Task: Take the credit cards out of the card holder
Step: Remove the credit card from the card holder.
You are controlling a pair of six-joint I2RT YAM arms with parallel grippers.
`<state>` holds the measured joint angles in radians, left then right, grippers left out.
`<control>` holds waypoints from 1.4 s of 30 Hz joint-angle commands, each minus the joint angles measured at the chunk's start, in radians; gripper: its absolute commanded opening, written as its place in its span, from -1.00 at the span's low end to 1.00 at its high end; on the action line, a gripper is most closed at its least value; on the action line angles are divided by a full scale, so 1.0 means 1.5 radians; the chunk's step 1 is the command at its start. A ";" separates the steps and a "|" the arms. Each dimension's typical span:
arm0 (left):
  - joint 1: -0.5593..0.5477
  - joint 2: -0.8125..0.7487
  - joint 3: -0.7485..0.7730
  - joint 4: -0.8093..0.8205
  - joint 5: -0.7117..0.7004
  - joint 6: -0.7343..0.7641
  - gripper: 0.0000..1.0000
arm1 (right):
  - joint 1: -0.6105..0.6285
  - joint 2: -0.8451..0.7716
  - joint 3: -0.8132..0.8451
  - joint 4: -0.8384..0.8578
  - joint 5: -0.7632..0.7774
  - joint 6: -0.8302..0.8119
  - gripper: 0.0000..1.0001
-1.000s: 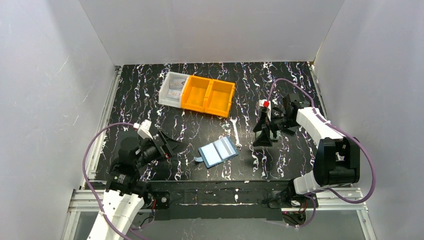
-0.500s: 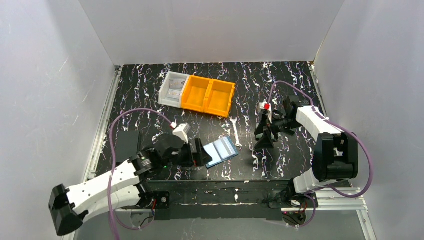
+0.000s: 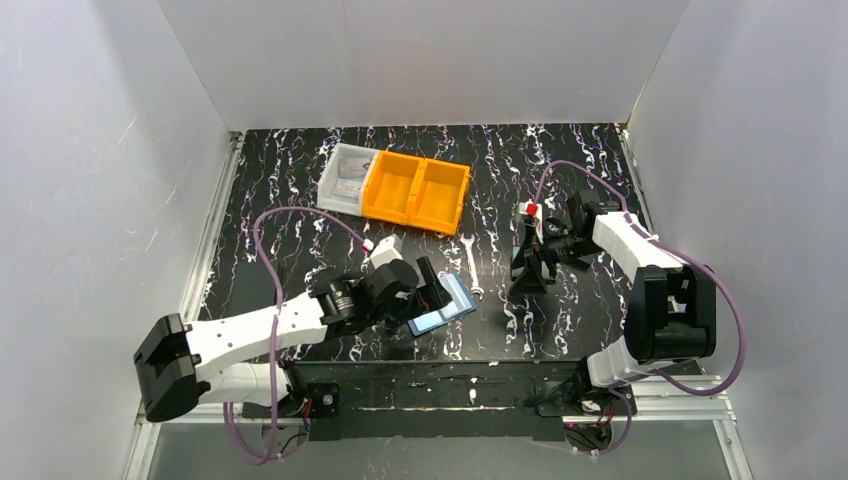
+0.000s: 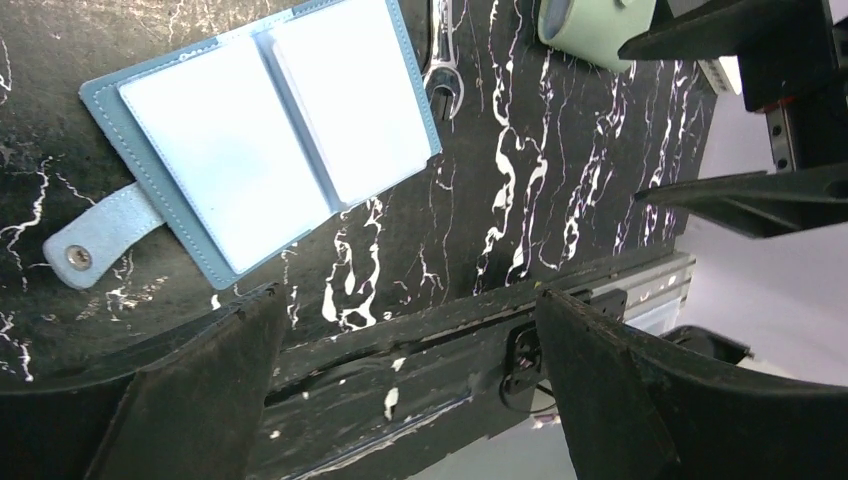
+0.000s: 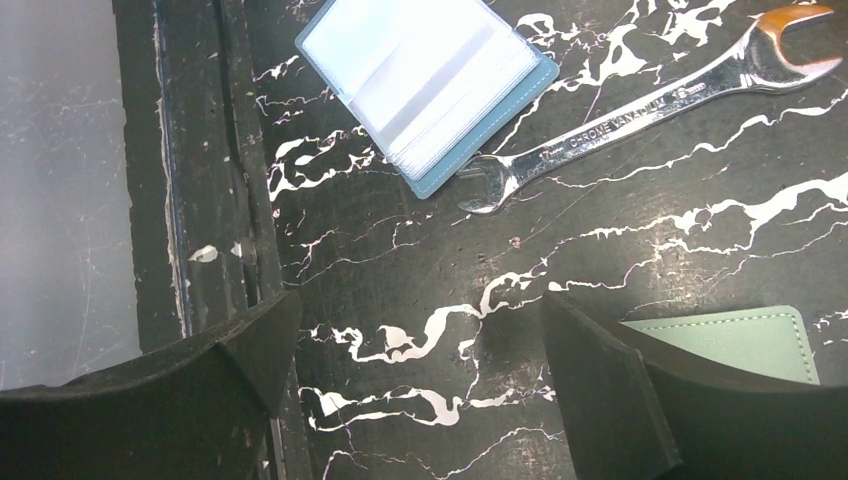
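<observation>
The blue card holder (image 4: pixel 265 150) lies open and flat on the black table, its snap flap (image 4: pixel 90 245) pointing out to one side. It also shows in the right wrist view (image 5: pixel 425 75) and in the top view (image 3: pixel 452 303). Its clear pockets look pale; I cannot tell the credit cards apart from the pockets. My left gripper (image 3: pixel 428 292) hovers over the holder's left part, open and empty (image 4: pixel 408 300). My right gripper (image 3: pixel 530 275) is open and empty (image 5: pixel 420 305), to the right of the holder.
A steel wrench (image 5: pixel 650 100) lies just right of the holder. A grey-green wallet (image 5: pixel 740 340) lies under my right gripper. An orange two-compartment bin (image 3: pixel 417 190) and a clear box (image 3: pixel 345 178) stand at the back. The table's front rail (image 4: pixel 400 370) is close.
My left arm has swung from the left side of the table rightwards, over the holder's left part. The right arm has barely moved. The holder has not moved.
</observation>
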<state>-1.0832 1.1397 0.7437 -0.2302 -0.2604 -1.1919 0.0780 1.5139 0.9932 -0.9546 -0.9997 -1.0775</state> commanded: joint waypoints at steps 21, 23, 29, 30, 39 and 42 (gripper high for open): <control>-0.021 0.453 0.476 -0.460 -0.117 -0.159 0.66 | 0.024 -0.016 0.014 0.111 0.049 0.160 0.95; -0.022 0.475 0.493 -0.466 -0.122 -0.159 0.62 | 0.024 -0.015 0.015 0.111 0.051 0.160 0.96; -0.013 0.509 0.504 -0.464 -0.110 -0.154 0.52 | 0.024 -0.004 0.017 0.109 0.057 0.163 1.00; -0.012 0.512 0.502 -0.462 -0.110 -0.154 0.51 | 0.024 -0.002 0.018 0.108 0.057 0.163 1.00; 0.004 0.525 0.501 -0.431 -0.088 -0.132 0.44 | 0.024 0.005 0.022 0.099 0.052 0.159 1.00; 0.007 0.534 0.499 -0.421 -0.080 -0.126 0.43 | 0.024 0.010 0.025 0.091 0.047 0.152 1.00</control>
<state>-1.0817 1.9312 1.4693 -0.8577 -0.3717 -1.3937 0.1127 1.5139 0.9932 -0.8040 -0.9066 -0.8406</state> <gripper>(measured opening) 0.719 0.997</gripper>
